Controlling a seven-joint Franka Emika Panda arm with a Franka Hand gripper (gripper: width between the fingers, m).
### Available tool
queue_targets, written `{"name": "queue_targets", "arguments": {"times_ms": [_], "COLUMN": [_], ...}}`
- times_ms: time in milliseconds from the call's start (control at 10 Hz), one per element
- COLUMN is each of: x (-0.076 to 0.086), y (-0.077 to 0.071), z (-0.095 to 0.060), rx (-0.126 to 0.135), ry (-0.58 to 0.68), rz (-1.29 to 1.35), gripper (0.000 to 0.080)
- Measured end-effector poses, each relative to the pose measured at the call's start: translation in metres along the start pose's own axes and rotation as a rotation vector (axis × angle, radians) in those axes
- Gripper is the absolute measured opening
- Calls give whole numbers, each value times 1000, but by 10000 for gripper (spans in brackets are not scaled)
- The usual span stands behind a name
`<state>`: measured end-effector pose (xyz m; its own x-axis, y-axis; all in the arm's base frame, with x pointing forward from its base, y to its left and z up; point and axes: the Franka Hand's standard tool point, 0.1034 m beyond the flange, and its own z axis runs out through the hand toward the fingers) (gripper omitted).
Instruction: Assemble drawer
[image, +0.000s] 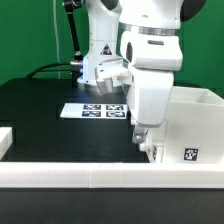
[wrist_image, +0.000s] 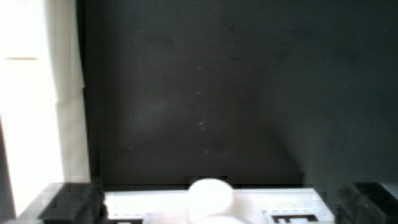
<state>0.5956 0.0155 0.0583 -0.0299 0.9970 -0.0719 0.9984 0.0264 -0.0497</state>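
Observation:
My gripper (image: 146, 140) hangs low beside the tall white housing (image: 195, 125), which stands at the exterior view's right and carries a square tag. In the wrist view my two black fingers (wrist_image: 71, 205) stand wide apart, my gripper (wrist_image: 222, 208) open. Between them shows a white drawer front with a round white knob (wrist_image: 210, 192) and tags on it. A thin dark gap shows between the drawer front and one finger. In the exterior view a bit of white (image: 150, 150) shows under the gripper. A white wall (wrist_image: 36, 110) runs along one side of the wrist view.
The marker board (image: 100, 110) lies on the black table (image: 50, 120) behind the arm. A long low white rail (image: 100, 180) runs along the front. A small white part (image: 5, 140) sits at the exterior view's left edge. Cables hang behind the arm.

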Motion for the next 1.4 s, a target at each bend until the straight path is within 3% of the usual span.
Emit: {"name": "queue_targets", "arguments": {"times_ms": [300, 500, 1100, 1400], "x": [-3, 3, -1, -21], "y": [2, 4, 2, 6], "z": [-1, -5, -4, -8], "rx": [-3, -6, 9, 7], "ry": [4, 3, -6, -4], "rz": [-62, -54, -9, -80], "gripper": [649, 649, 649, 649]}}
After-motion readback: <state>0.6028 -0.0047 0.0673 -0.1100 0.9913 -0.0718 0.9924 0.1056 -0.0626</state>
